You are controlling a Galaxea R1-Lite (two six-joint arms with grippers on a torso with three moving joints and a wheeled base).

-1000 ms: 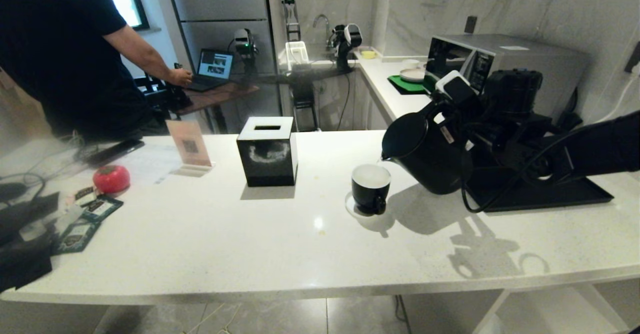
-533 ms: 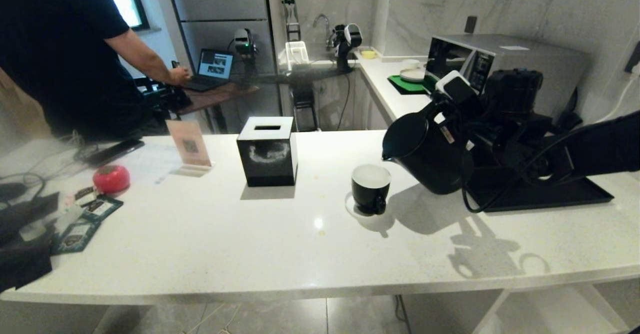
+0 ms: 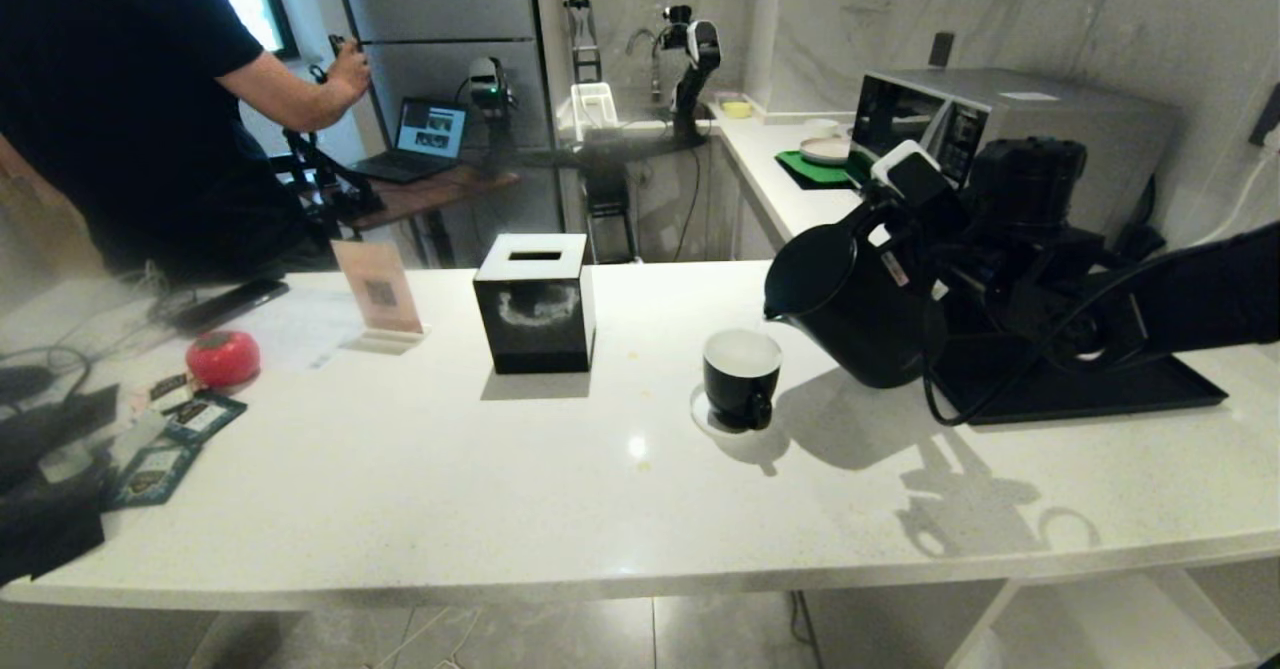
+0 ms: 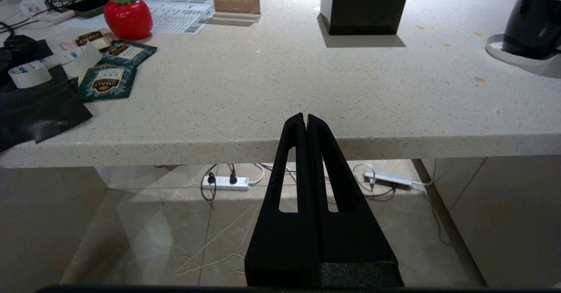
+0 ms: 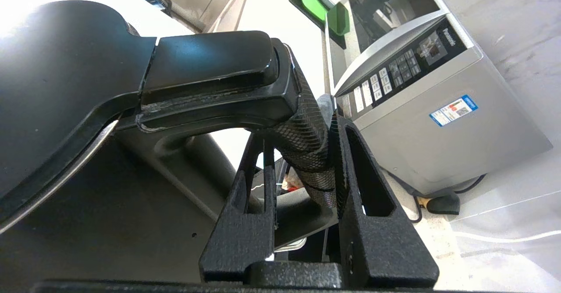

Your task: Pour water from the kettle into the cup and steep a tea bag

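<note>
The matte-black kettle hangs tilted above the counter, its spout just above and to the right of the cup's rim. I see no stream of water. My right gripper is shut on the kettle's loop handle, beside the lid. The cup, glossy black with a white inside, stands on a white coaster; it also shows in the left wrist view. Green tea bag sachets lie at the counter's left end. My left gripper is shut and empty, parked in front of the counter's front edge.
A black cube tissue box stands left of the cup. A card stand and a red tomato-shaped object sit further left. A black tray and a grey appliance lie behind the kettle. A person stands at back left.
The kettle, the cup and both my arms have kept still. At the back, the person's hand has risen from the laptop table, and a distant robot arm has lifted.
</note>
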